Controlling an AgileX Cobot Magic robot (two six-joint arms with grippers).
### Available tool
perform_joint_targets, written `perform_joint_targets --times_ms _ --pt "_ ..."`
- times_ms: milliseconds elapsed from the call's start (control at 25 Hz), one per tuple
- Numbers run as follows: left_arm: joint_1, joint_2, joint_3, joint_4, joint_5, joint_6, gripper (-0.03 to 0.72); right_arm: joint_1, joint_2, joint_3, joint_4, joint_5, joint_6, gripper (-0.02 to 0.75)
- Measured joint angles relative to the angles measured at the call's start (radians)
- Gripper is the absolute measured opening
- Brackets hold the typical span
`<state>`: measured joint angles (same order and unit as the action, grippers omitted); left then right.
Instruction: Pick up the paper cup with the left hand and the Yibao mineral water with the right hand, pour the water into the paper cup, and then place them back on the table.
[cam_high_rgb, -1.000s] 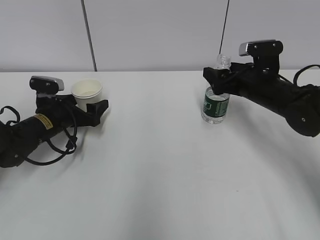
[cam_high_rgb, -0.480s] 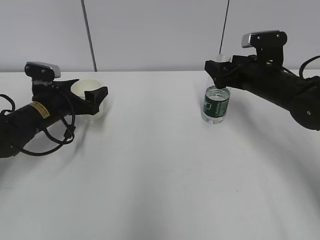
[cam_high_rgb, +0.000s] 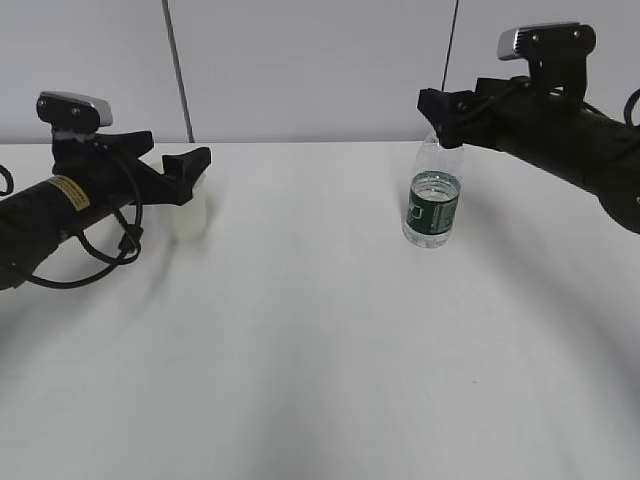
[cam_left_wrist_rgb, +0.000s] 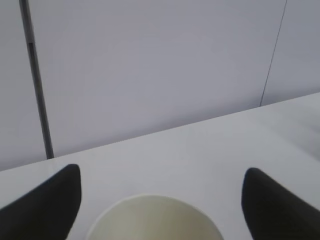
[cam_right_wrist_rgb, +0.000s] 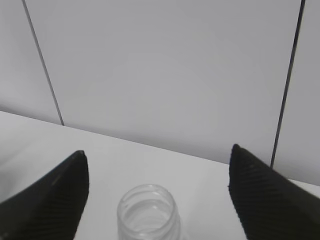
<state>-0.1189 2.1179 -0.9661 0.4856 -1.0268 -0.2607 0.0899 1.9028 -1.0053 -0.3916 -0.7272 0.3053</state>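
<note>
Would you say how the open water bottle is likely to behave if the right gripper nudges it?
The Yibao mineral water stands tall on a narrow base, so it probably tips easily. With no cap on its neck, it would likely spill. Its thin ribbed plastic may flex under a squeeze.

The cup is cream-white. The clear, ribbed bottle wears a dark green label. Both arms are black; the left arm carries a yellow sticker. The table is white.

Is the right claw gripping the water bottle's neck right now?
No. In the right wrist view the right claw stands wide open, its fingers well clear on either side of the uncapped water bottle.
</note>
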Motion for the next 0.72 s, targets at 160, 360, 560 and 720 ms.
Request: perform_joint_targets --times_ms 160,360,560,720 --pt "0.0 -0.042 0.0 0.007 0.044 -0.017 0.591 0.0 -0.033 0.0 0.0 0.033 0.0 0.644" --pt "0.0 -0.105 0.001 0.013 0.128 -0.03 0.591 0.0 -0.087 0.0 -0.001 0.075 0.002 0.627" --pt "0.0 -0.184 0.001 0.016 0.24 -0.057 0.59 0.0 -0.149 -0.008 -0.005 0.16 0.002 0.603" --pt "0.0 -0.251 0.001 0.017 0.354 -0.083 0.59 0.0 -0.187 -0.03 -0.01 0.286 0.002 0.594"
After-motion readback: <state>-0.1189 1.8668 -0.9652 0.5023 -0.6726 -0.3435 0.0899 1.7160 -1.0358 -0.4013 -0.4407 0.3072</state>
